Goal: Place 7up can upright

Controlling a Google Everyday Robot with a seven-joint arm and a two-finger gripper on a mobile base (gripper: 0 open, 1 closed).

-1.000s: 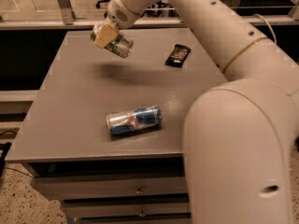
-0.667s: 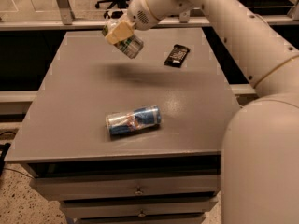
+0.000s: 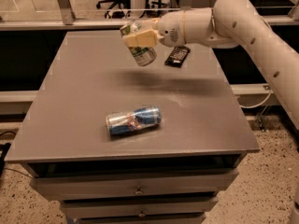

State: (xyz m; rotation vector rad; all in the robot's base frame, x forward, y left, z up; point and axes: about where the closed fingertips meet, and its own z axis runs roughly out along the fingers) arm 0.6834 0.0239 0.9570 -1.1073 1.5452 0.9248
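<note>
Hanging above the far part of the table (image 3: 70,106), the gripper (image 3: 138,40) is clenched around the 7up can (image 3: 144,56), likely held clear of the surface so it can be turned upright before lowering. The can is tilted, not touching the table, pale silver with green markings, partly hidden by the gripper

Matt plastic gripper (image 3: 135,38) above matt table (image 3: 79,97) rear clasps glossy metal 7up can (image 3: 145,56).

White arm (image 3: 261,36) reaches in from the right edge and stretches left across the top of the frame, wrist roughly level. Gripper (image 3: 134,35) sits upper centre, its fingers (image 3: 142,39) clamped on the tilted 7up can (image 3: 144,56).
</note>
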